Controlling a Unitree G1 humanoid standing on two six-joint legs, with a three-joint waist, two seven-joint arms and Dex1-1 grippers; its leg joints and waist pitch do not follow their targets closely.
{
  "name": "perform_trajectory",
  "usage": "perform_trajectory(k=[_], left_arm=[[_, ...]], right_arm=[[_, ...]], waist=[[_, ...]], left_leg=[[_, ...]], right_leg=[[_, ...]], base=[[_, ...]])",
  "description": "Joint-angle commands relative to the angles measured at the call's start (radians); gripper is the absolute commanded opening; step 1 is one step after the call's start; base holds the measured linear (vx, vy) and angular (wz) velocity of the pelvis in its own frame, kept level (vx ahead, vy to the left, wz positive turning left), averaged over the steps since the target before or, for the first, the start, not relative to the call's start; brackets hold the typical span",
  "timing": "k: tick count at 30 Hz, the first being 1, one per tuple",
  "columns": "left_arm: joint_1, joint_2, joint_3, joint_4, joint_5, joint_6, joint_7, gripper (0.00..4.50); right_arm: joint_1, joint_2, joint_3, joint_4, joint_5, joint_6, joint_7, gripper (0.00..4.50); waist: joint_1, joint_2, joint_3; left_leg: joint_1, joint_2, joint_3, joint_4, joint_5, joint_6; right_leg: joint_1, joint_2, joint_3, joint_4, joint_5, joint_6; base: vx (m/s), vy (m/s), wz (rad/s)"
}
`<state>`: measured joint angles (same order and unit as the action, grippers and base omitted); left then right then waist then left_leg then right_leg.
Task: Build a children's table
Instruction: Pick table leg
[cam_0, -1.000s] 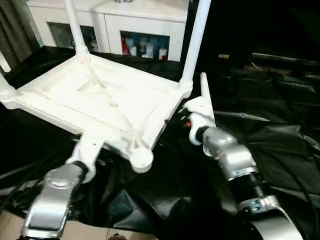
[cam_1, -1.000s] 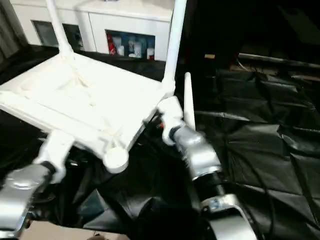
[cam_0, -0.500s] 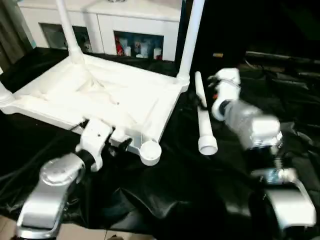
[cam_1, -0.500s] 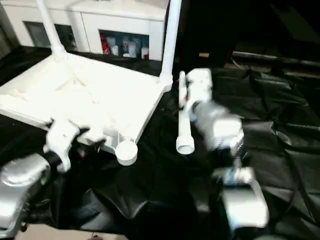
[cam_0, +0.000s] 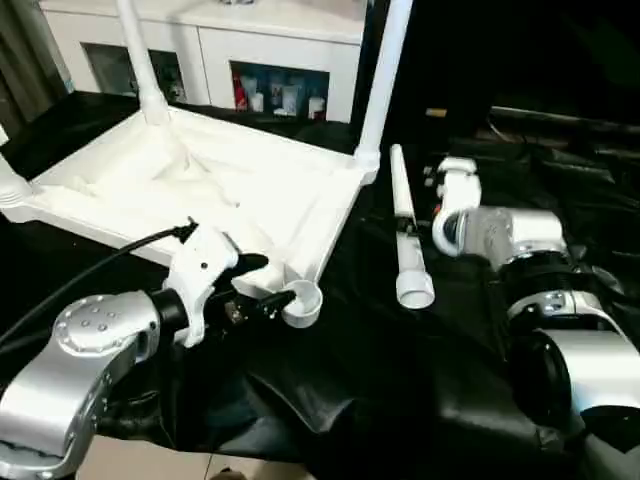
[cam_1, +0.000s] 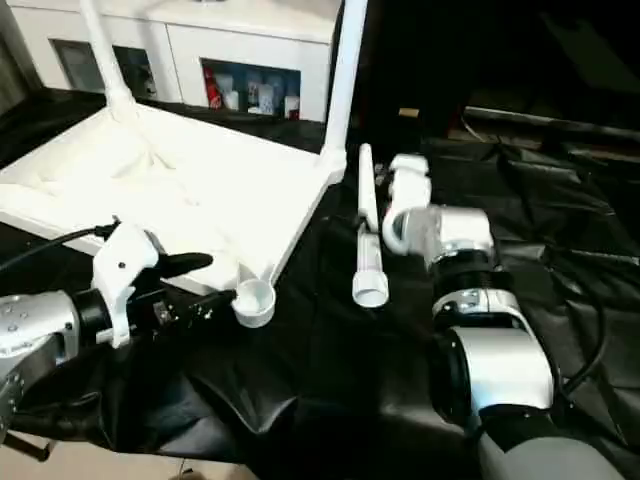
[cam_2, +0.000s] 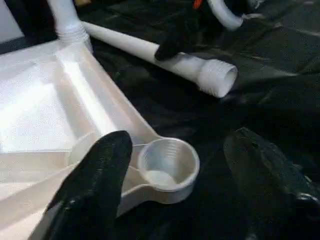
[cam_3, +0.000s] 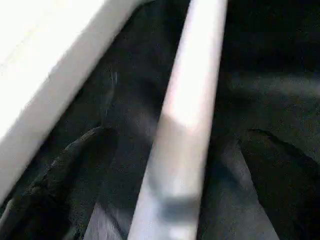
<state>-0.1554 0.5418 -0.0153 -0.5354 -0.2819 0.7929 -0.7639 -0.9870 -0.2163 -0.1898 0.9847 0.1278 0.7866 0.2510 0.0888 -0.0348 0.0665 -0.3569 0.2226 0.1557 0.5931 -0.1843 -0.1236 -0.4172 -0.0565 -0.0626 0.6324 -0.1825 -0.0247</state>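
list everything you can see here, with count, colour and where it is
table top: 1, white, upside down on the black cover, left of centre
fitted legs: 2 standing up at the far corners; a third corner fitting shows at the left edge
empty leg socket: 1, white, near corner of the top, between the left gripper's fingers
loose leg: 1, white, lying on the cover right of the top, threaded end toward the robot
black cover: 1, black, wrinkled, draped over the work table
cabinet: 1, white with glass doors, behind the table
left gripper: 1, black fingers, open either side of the socket
right gripper: 1, at the loose leg, fingers either side of it
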Motion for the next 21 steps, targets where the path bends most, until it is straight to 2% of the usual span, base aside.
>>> perform_trajectory(k=[1, 2, 5, 6, 8, 9, 11, 14, 21], left_arm=[[-0.015, 0.009, -0.009, -0.029, -0.03, 0.034, -0.018, 3.52], [-0.025, 0.015, -0.011, -0.043, -0.06, 0.066, -0.036, 3.66], [-0.037, 0.022, -0.021, -0.044, -0.062, 0.073, -0.041, 3.91], [-0.037, 0.022, -0.021, -0.044, -0.062, 0.073, -0.041, 3.99], [-0.053, 0.024, -0.033, -0.035, -0.053, 0.074, -0.038, 4.11], [-0.054, 0.024, -0.034, -0.034, -0.052, 0.075, -0.038, 4.31], [-0.071, 0.025, -0.04, -0.029, -0.058, 0.082, -0.031, 4.33], [-0.081, 0.03, -0.041, -0.028, -0.067, 0.089, -0.029, 4.5], [-0.098, 0.041, -0.05, -0.022, -0.065, 0.096, -0.017, 4.5]], right_arm=[[-0.006, -0.005, -0.001, 0.029, 0.003, 0.012, 0.003, 4.49], [-0.005, -0.003, 0.001, 0.057, -0.002, 0.008, -0.002, 4.5], [-0.004, 0.0, -0.002, 0.086, -0.001, 0.009, 0.005, 4.5], [-0.004, 0.0, -0.002, 0.086, -0.001, 0.009, 0.005, 4.11], [-0.005, 0.001, -0.007, 0.116, -0.001, 0.002, 0.007, 4.11], [-0.005, 0.001, -0.008, 0.118, -0.001, 0.002, 0.007, 3.98], [-0.011, -0.005, -0.007, 0.149, -0.003, -0.016, 0.01, 3.82], [-0.015, -0.011, -0.011, 0.174, 0.0, -0.029, 0.014, 3.52], [0.001, -0.024, -0.061, 0.226, 0.03, -0.064, -0.011, 2.94]], waist=[[0.001, 0.007, -0.073], [0.001, 0.008, -0.076], [0.001, 0.006, -0.075], [0.001, 0.006, -0.074], [0.001, 0.005, -0.074], [0.002, 0.005, -0.075], [0.002, 0.003, -0.073], [0.003, 0.008, -0.074], [0.005, 0.006, -0.072]], left_leg=[[-0.003, -0.009, 0.018, -0.06, -0.138, -0.035], [-0.002, -0.009, 0.019, -0.058, -0.123, -0.036], [-0.006, -0.01, 0.019, -0.057, -0.111, -0.029], [-0.006, -0.01, 0.019, -0.057, -0.117, -0.028], [-0.005, -0.009, 0.019, -0.057, -0.125, -0.029], [-0.005, -0.008, 0.019, -0.057, -0.122, -0.031], [-0.004, -0.008, 0.019, -0.058, -0.138, -0.035], [-0.004, -0.009, 0.018, -0.057, -0.14, -0.038], [-0.004, -0.009, 0.016, -0.057, -0.177, -0.043]], right_leg=[[0.06, -0.055, 0.042, -0.061, -0.158, -0.165], [0.061, -0.055, 0.043, -0.055, -0.125, -0.175], [0.064, -0.053, 0.041, -0.055, -0.098, -0.181], [0.064, -0.053, 0.041, -0.057, -0.112, -0.179], [0.064, -0.055, 0.041, -0.058, -0.135, -0.175], [0.065, -0.055, 0.041, -0.057, -0.134, -0.173], [0.063, -0.056, 0.041, -0.061, -0.164, -0.167], [0.062, -0.055, 0.041, -0.06, -0.167, -0.163], [0.06, -0.055, 0.039, -0.063, -0.21, -0.158]], base=[[0.0, 0.0, 0.0], [0.0, 0.0, 0.0], [0.0, 0.0, 0.0], [0.0, 0.0, 0.0], [0.0, 0.0, 0.0], [0.0, 0.0, 0.0], [0.0, 0.0, 0.0], [0.0, 0.0, 0.0], [0.0, 0.0, 0.0]])
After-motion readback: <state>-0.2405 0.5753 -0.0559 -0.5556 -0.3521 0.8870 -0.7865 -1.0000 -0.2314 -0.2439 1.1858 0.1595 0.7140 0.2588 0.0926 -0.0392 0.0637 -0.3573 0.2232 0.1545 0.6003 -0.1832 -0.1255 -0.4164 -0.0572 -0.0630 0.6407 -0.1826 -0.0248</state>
